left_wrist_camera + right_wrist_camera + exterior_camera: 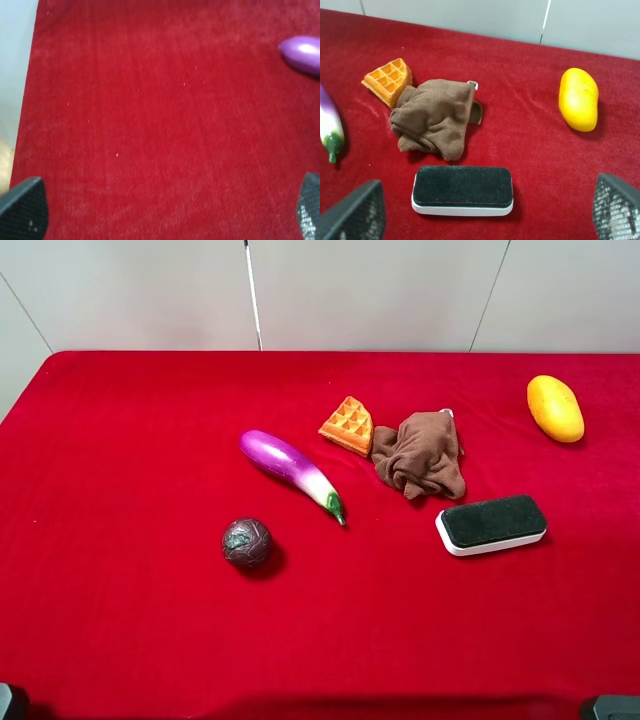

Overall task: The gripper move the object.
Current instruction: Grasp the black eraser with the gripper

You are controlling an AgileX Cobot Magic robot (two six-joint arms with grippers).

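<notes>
Eraser (492, 524) lies on red cloth (130, 640) below pale wall (370, 290).

A red-covered desk (110, 440) fills the view; the eraser (492, 523) lies flat on its right half, black felt upward over a white base, its long side running across the view with a slight tilt; a crumpled brown cloth (420, 453) sits just behind it, apart from it, and meets a waffle piece (347, 425) on its left; a purple eggplant (288, 462) lies diagonally near the middle, green tip toward the front; a dark round ball (247, 542) rests nearer the front, left of that tip; a yellow fruit (555, 408) lies far right, well apart.
</notes>
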